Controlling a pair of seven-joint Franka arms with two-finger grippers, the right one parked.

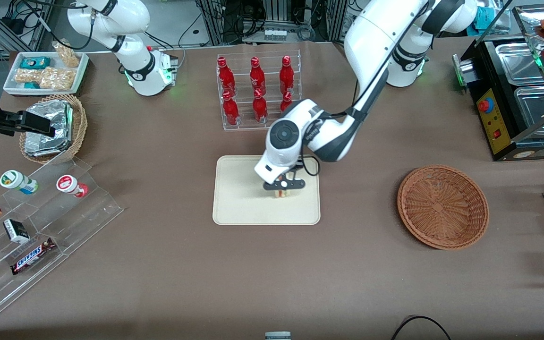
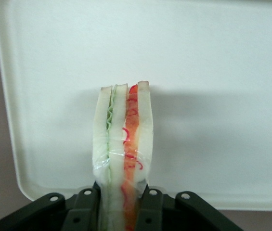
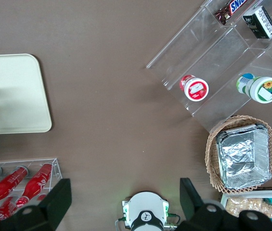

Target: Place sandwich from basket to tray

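My left gripper hangs low over the cream-beige tray, shut on the sandwich. The left wrist view shows the clear-wrapped sandwich pinched between the black fingers, its white bread with green and red filling pointing out over the tray's pale surface. Whether the sandwich touches the tray I cannot tell. The round reddish-brown wicker basket lies on the table toward the working arm's end, with nothing in it.
A clear rack of red bottles stands just farther from the front camera than the tray. A tan basket with a foil container, a clear stepped snack display and a white snack tray lie toward the parked arm's end. A black appliance stands near the working arm's base.
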